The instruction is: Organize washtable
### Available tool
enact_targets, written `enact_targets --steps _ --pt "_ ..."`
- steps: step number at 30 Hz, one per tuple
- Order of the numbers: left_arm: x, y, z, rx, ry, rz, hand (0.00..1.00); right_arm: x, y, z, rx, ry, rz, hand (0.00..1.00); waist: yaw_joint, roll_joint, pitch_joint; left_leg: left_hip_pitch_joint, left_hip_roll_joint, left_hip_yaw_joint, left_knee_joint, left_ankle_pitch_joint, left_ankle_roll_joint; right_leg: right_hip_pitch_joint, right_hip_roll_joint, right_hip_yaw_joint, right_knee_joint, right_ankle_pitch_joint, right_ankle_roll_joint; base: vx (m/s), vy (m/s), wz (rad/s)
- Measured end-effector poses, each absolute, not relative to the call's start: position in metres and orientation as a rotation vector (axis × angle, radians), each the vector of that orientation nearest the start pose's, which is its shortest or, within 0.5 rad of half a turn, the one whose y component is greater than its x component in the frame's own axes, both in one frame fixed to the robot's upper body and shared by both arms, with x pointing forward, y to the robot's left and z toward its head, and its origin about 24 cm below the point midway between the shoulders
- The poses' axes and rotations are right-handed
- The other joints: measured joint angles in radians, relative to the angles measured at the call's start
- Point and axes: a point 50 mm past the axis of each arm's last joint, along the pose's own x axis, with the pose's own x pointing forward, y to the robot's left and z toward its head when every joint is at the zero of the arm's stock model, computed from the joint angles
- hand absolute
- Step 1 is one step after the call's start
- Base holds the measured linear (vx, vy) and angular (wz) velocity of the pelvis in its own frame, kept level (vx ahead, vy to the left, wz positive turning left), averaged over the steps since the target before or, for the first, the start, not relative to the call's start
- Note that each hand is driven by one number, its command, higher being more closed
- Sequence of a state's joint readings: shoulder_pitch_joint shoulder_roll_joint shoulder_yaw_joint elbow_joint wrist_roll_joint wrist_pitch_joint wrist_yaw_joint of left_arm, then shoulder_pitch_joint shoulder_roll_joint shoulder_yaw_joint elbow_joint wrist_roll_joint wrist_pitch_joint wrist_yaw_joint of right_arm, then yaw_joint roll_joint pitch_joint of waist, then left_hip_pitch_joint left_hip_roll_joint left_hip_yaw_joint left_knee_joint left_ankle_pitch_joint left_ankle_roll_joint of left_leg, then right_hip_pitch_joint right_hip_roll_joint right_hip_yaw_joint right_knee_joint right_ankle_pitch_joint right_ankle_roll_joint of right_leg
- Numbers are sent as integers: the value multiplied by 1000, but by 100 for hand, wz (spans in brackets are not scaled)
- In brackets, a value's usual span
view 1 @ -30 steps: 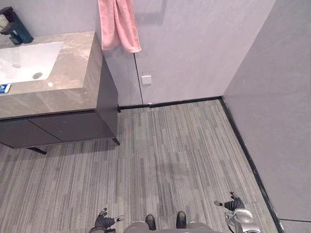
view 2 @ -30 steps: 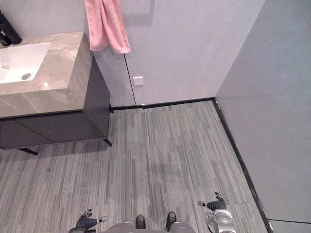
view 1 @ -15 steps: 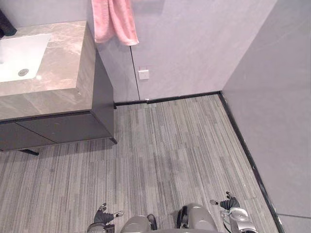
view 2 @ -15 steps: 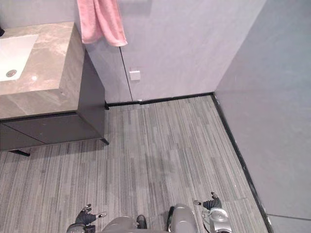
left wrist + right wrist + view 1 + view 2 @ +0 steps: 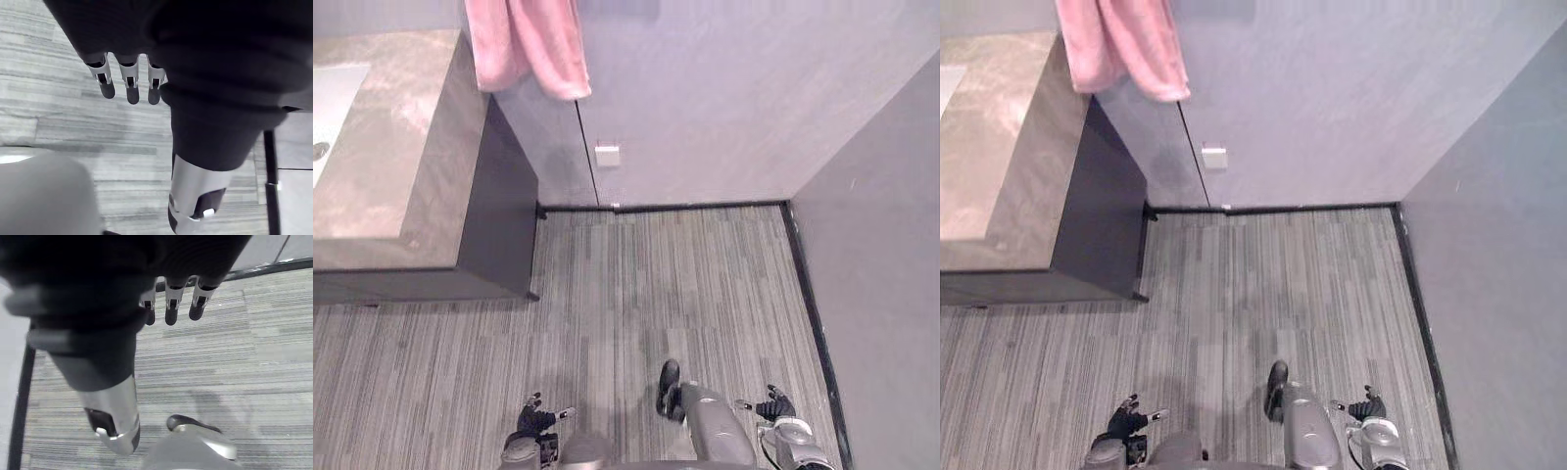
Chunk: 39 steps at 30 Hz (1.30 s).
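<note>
The washtable [image 5: 391,166] stands at the upper left, a marble-patterned top on a dark cabinet, with the edge of its white basin [image 5: 328,98] at the far left. A pink towel [image 5: 533,44] hangs on the wall just past its right end. My left hand [image 5: 536,423] hangs low at the bottom left over the floor, fingers relaxed and empty [image 5: 128,83]. My right hand [image 5: 773,406] hangs at the bottom right, also empty with straight fingers [image 5: 171,308]. Both hands are far from the washtable.
Grey striped floor [image 5: 656,294] stretches between me and the back wall. A white socket plate [image 5: 607,156] sits low on that wall. A grey side wall [image 5: 891,274] with a dark skirting closes the right side.
The camera has moved toward the back wall: the washtable has slid toward the left edge and the tap has left the picture. Both hands stay hanging at my sides.
</note>
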<state>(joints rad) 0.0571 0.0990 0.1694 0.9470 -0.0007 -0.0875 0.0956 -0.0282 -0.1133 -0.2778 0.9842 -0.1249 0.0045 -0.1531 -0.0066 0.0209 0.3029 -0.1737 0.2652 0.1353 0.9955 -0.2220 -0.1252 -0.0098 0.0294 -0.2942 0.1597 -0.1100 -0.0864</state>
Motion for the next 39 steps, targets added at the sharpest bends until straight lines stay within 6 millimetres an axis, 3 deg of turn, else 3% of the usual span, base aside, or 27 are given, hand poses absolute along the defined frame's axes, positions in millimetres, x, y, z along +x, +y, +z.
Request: enact_targets --steps 2,5,6,7,8,9,10,11,14,16,17,20,23,24,25,26,27,29,33,34,36,38,39 --pt "134 218 -138 55 878 307 0 148 -236 -135 -143 945 -390 0 20 2 0 -82 -7 36 -74 -24 18 47 1 18 -42 1 2 288 -12 -27" --pt "138 222 -136 66 865 311 0 150 -229 -137 -102 947 -399 0 30 -16 10 -153 -62 61 -358 -26 28 116 -37 33 -81 -21 42 338 124 -14" --pt "139 222 -136 68 865 309 0 150 -230 -137 -97 946 -407 0 30 -22 12 -163 -92 56 -501 -3 20 136 -58 37 -89 -37 68 400 263 -6" --pt "136 220 -137 62 874 306 0 147 -233 -137 -101 951 -418 0 30 -14 7 -151 -113 43 -660 61 22 153 -66 43 -92 -55 96 357 259 -11" --pt "134 219 -138 60 880 307 0 146 -234 -138 -104 957 -424 0 33 -4 3 -142 -115 33 -701 139 30 164 -69 51 -92 -66 113 436 341 -30" --pt "131 219 -140 62 893 309 0 143 -230 -140 -100 969 -422 0 49 -19 -5 -122 -144 34 -709 211 89 173 -89 65 -88 -87 142 400 258 -18" --pt "132 226 -138 78 886 317 0 140 -224 -142 -87 981 -414 0 48 -64 -20 -127 -184 45 -698 174 111 175 -131 68 -79 -105 162 413 227 -7" --pt "134 230 -136 88 882 320 0 139 -224 -142 -85 983 -415 0 49 -78 -21 -128 -198 50 -685 153 118 174 -149 66 -60 -112 172 436 185 15" --pt "129 232 -139 92 906 321 0 139 -226 -142 -86 984 -422 0 50 -85 -24 -72 -221 68 -639 76 156 103 -208 90 203 -116 185 420 224 -5" --pt "128 234 -138 100 913 323 0 138 -223 -143 -84 990 -413 0 47 -87 -25 18 -241 76 -646 23 178 -17 -261 131 556 -108 239 428 170 -1" --pt "129 236 -138 105 910 326 0 138 -222 -144 -88 993 -406 0 46 -87 -25 54 -245 75 -654 7 182 -55 -272 128 647 -126 243 381 95 10" --pt "129 240 -137 114 908 333 0 140 -219 -144 -112 998 -376 0 41 -77 -26 158 -238 66 -717 3 186 -146 -256 54 662 -173 184 388 10 12" --pt "126 241 -137 116 913 342 0 143 -218 -143 -119 991 -365 0 18 -53 -18 229 -196 48 -754 4 184 -217 -161 29 401 -166 156 332 -89 21" --pt "126 241 -137 120 914 347 0 139 -219 -145 -120 1001 -368 0 17 -61 -22 243 -198 46 -755 3 171 -219 -134 45 273 -109 147 402 -158 40" --pt "125 245 -137 129 915 351 0 128 -220 -148 -122 1027 -374 0 19 -93 -36 259 -226 29 -753 -11 131 -217 -127 89 116 69 121 348 -163 45" --pt "125 241 -138 119 920 348 0 123 -223 -149 -126 1039 -382 0 18 -93 -34 268 -233 12 -750 -31 103 -217 -127 102 131 113 74 287 -117 39" --pt "124 228 -142 87 931 334 0 120 -231 -149 -133 1050 -404 0 21 -49 -49 277 -195 -7 -754 -43 91 -218 -105 89 154 102 70 336 -161 26" --pt "123 217 -145 58 940 322 0 120 -231 -148 -118 1046 -421 0 17 -27 -59 274 -167 -13 -736 -52 74 -196 -82 62 127 69 63 333 -161 19" --pt "127 204 -146 12 930 314 0 107 -223 -153 -82 1072 -434 0 24 -25 -58 135 -66 27 -364 -53 -7 -76 -60 2 71 24 42 201 -108 39" --pt "129 202 -145 4 924 318 0 109 -224 -151 -82 1054 -437 0 25 -24 -59 105 -40 64 -316 -59 3 -43 -59 -4 59 16 43 150 -31 23" --pt "131 201 -144 2 917 316 0 118 -225 -147 -74 1013 -443 0 26 -25 -59 61 -27 83 -357 -69 23 -29 -61 0 50 13 49 130 47 -6" --pt "131 202 -144 4 918 317 0 125 -225 -144 -63 991 -447 0 27 -15 -64 48 -40 68 -528 -47 33 -31 -64 17 51 13 68 108 130 -23" --pt "130 203 -145 5 924 319 0 124 -223 -145 -58 997 -446 0 30 -17 -66 68 -57 57 -608 14 37 -33 -66 38 52 11 89 120 138 -23"
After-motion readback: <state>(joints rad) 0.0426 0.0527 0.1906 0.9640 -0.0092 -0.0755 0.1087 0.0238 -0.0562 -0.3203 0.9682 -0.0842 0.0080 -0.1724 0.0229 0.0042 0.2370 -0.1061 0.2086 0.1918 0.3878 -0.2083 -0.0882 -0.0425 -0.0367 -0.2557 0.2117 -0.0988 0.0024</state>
